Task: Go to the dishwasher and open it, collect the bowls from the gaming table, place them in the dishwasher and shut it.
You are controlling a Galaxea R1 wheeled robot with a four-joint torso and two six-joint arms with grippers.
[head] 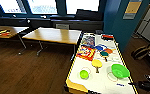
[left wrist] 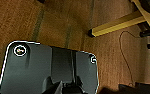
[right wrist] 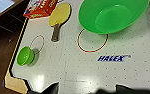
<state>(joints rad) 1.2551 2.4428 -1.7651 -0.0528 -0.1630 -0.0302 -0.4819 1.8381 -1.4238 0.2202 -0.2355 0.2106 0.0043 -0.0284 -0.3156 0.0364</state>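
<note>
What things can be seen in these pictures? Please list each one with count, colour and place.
gaming table: one, white top with yellow edge, right of centre
wide bowl: one, bright green, near right side of the table
small bowl: one, lime, near left side of the table
paddle: one, yellow, between the bowls, a little further back
game box: one, red and yellow, behind the paddle
wooden tables: two, light brown, by the windows
floor: dark brown wood
right claw: dark, beside the wide bowl

Room: dark wood floor; 2 wooden-topped desks under bright windows; blue wall; possibly a bag at right.
</note>
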